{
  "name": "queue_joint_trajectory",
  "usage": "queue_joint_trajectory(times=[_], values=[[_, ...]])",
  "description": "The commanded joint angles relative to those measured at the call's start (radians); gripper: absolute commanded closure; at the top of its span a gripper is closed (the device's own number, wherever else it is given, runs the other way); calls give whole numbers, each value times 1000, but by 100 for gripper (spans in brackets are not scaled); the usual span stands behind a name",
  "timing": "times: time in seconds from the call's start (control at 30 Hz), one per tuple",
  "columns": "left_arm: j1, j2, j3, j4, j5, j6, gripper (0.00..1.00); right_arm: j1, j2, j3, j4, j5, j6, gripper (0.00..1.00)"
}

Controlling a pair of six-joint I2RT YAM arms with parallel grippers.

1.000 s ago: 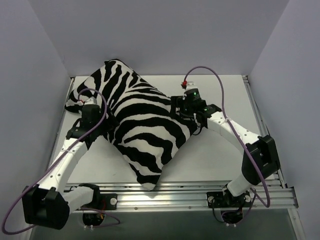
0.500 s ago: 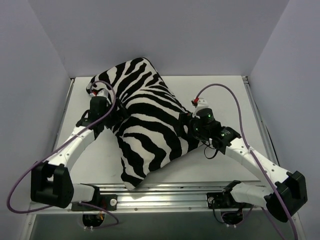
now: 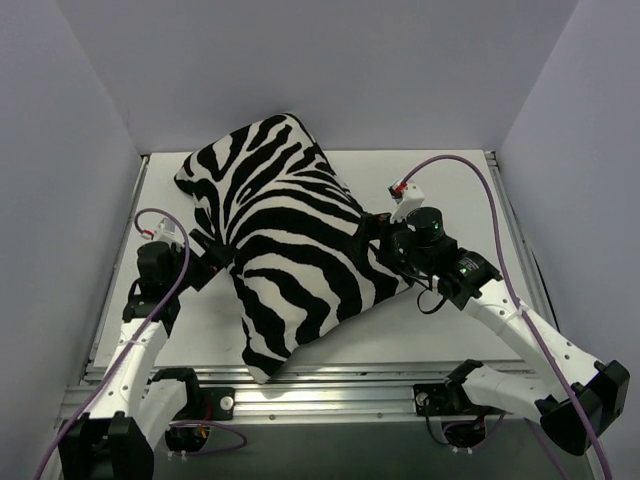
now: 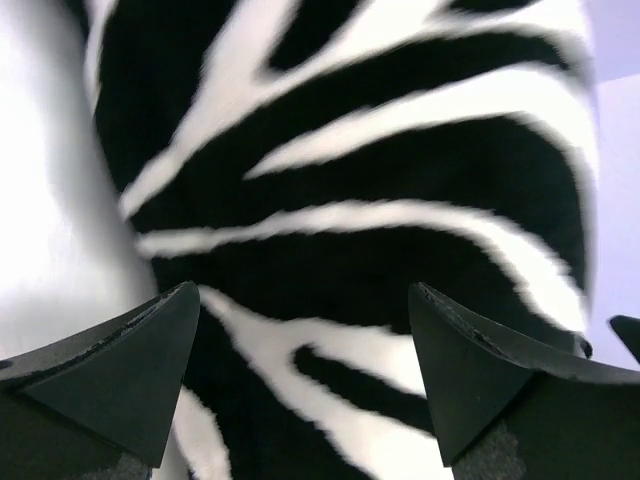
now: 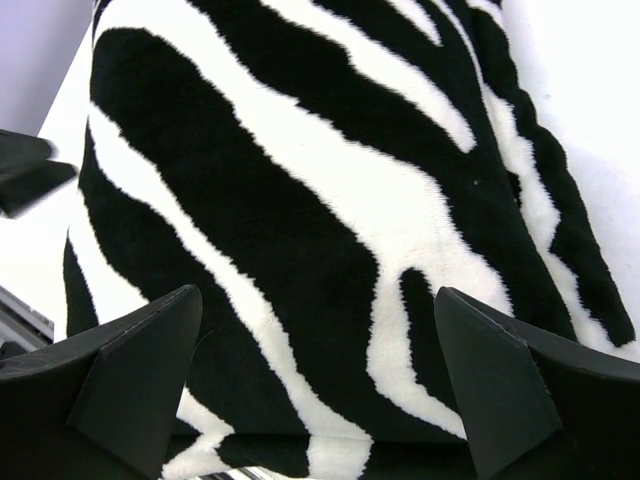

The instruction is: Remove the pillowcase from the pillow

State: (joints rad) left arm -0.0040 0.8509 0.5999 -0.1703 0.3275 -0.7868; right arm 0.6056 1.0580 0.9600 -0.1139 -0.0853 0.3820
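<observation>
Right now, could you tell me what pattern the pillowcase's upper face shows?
The pillowcase shows black-and-white zebra stripes, seen best in the top external view.

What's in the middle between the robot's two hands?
The plump zebra-striped pillowcase lies between the left gripper and the right gripper, both open. The top view shows this best.

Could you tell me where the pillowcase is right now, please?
In the top view the pillowcase lies diagonally on the table, zebra side up, between the left gripper on its left and the right gripper on its right.
</observation>
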Motion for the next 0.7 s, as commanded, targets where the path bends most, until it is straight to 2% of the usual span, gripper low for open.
queue_joint_trajectory(times=[0.0, 0.33, 0.67], values=[[32, 45, -113, 303, 113, -141, 6, 14, -23, 5, 49, -69, -31, 3], [35, 192, -272, 766, 62, -302, 6, 34, -32, -9, 68, -94, -55, 3], [30, 421, -270, 946, 65, -350, 6, 45, -23, -17, 74, -91, -63, 4]])
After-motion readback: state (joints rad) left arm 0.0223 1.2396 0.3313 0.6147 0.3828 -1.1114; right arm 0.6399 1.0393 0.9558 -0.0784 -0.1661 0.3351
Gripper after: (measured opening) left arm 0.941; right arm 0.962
